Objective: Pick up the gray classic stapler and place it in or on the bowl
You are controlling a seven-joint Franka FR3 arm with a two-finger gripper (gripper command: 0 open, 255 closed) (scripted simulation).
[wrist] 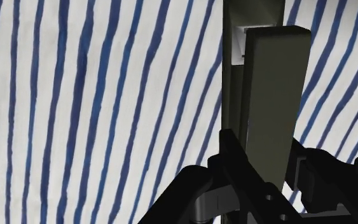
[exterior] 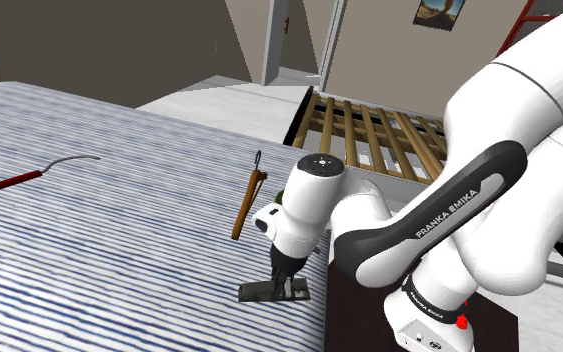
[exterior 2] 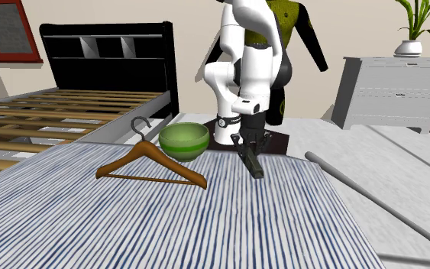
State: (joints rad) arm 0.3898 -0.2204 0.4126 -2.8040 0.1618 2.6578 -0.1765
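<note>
Evidently, we saw the claw (wrist: 266,151) closed narrowly on the dark grey stapler (wrist: 274,89), one finger against each long side. The stapler lay on the blue-striped surface (exterior: 119,220) near its edge, just beside the green bowl (exterior 2: 184,142). In the second exterior view its long axis pointed toward the camera.

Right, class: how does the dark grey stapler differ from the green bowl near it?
The dark grey stapler is long, narrow and boxy; the green bowl is round, with a paler band round its wall. The stapler is clasped between the fingers of the black hand; the bowl stands free, untouched. Both sit at the edge of the blue-and-white striped cloth nearest the robot.
</note>
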